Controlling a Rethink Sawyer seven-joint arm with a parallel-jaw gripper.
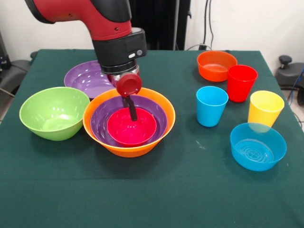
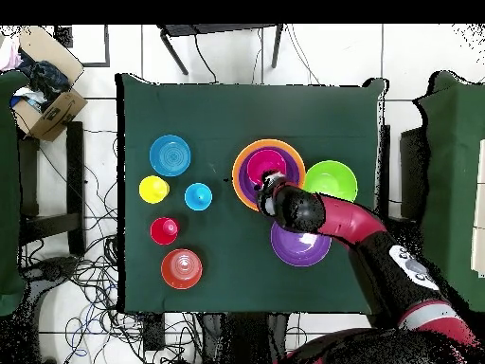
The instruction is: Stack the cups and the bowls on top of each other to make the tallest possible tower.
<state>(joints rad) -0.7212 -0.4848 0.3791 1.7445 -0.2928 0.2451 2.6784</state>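
The tower is a large orange bowl [image 1: 128,148] with a purple bowl [image 1: 101,121] nested in it and a small pink-red bowl [image 1: 131,129] nested in that; it also shows in the overhead view [image 2: 248,154]. My gripper [image 1: 131,111] reaches down into the pink-red bowl, touching or just above its inside. The blue cup [image 1: 211,105], red cup [image 1: 241,83] and yellow cup [image 1: 265,108] stand upright apart on the right. A lime green bowl [image 1: 54,112] and a second purple bowl [image 1: 85,78] sit left of the tower.
A small orange bowl [image 1: 216,65] sits at the far right and a small blue bowl [image 1: 258,146] at the near right. The green table [image 1: 152,199] has open room along its near side. In the overhead view my arm [image 2: 332,218] crosses over the second purple bowl [image 2: 298,246].
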